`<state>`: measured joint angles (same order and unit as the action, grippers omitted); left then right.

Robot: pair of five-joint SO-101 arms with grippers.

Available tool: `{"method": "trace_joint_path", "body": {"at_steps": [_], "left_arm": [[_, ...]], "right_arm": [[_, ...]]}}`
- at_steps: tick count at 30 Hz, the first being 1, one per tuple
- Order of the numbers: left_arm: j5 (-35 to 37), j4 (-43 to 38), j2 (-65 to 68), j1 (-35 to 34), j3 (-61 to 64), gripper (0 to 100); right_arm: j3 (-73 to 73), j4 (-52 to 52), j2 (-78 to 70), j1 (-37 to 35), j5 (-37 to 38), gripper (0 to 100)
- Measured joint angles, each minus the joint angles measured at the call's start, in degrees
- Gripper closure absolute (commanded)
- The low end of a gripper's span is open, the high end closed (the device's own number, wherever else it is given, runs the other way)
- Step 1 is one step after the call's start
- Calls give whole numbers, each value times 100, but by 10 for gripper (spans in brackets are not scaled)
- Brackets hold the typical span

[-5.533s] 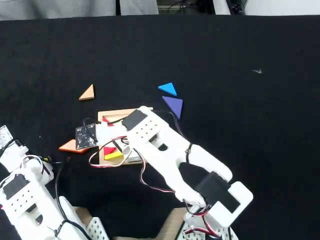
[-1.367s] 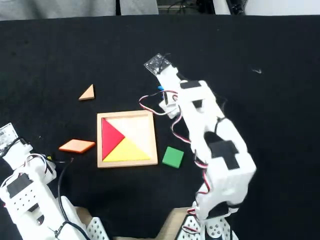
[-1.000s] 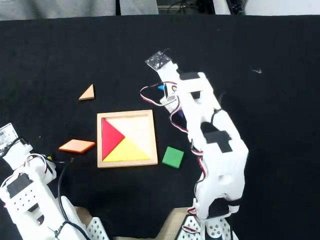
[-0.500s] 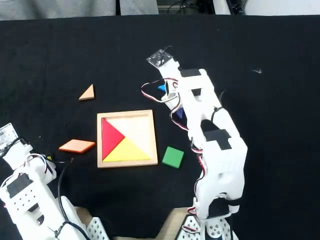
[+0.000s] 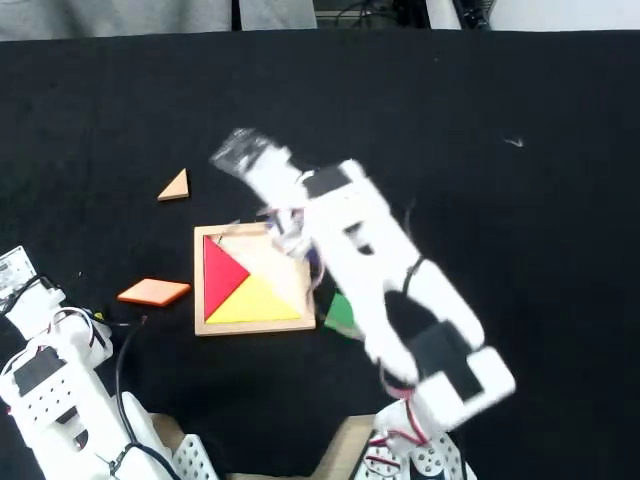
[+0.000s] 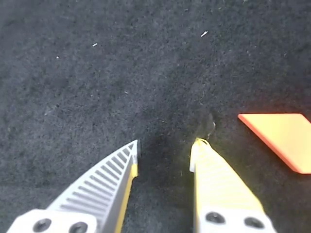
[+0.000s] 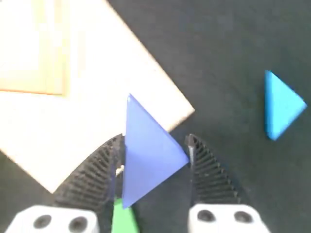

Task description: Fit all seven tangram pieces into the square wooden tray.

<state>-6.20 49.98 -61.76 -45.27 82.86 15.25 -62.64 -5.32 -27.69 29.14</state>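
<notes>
The square wooden tray (image 5: 250,325) lies left of centre in the high view, on the black counter (image 5: 520,250). Two pieces sit in it: a red triangle (image 5: 224,268) against its left wall and a yellow triangle (image 5: 252,301) along its lower wall, their slanted edges meeting. The rest of its floor is bare wood.

The right arm's fingers (image 7: 194,150) are partly closed on a violet triangle (image 7: 146,160), pinching it by its long side and the opposite corner above a corner of the tray. The right arm is blurred in the high view, so I cannot tell whether the piece touches the wood or hangs just over it.

A green square (image 5: 340,312) shows just off the tray's lower right corner, half hidden by the arm. A light blue triangle (image 7: 282,104) lies on the counter beyond the tray's corner, apart from it. A peach triangle (image 5: 175,186) rests above and left of the tray, and an orange parallelogram (image 5: 153,292) lies just left of it.

At the lower left of the high view, the left arm's fingers (image 6: 199,155) are spread open with nothing between them, low over bare counter near the parallelogram.
</notes>
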Motion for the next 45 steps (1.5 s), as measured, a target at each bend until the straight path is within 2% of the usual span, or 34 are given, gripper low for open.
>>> {"method": "trace_joint_path", "body": {"at_steps": [5,18,24,37,42,45], "left_arm": [[0,0,0,0,0,812],[0,0,0,0,0,812],[0,0,0,0,0,812],[0,0,0,0,0,812],[0,0,0,0,0,812],[0,0,0,0,0,812]], "right_arm": [[765,598,404,-343,-176,893],[211,765,-765,-387,-413,891],[193,765,-818,-387,-624,788],[88,949,-826,-387,-695,788],[88,949,-826,-387,-730,708],[88,949,-826,-387,-730,721]]}}
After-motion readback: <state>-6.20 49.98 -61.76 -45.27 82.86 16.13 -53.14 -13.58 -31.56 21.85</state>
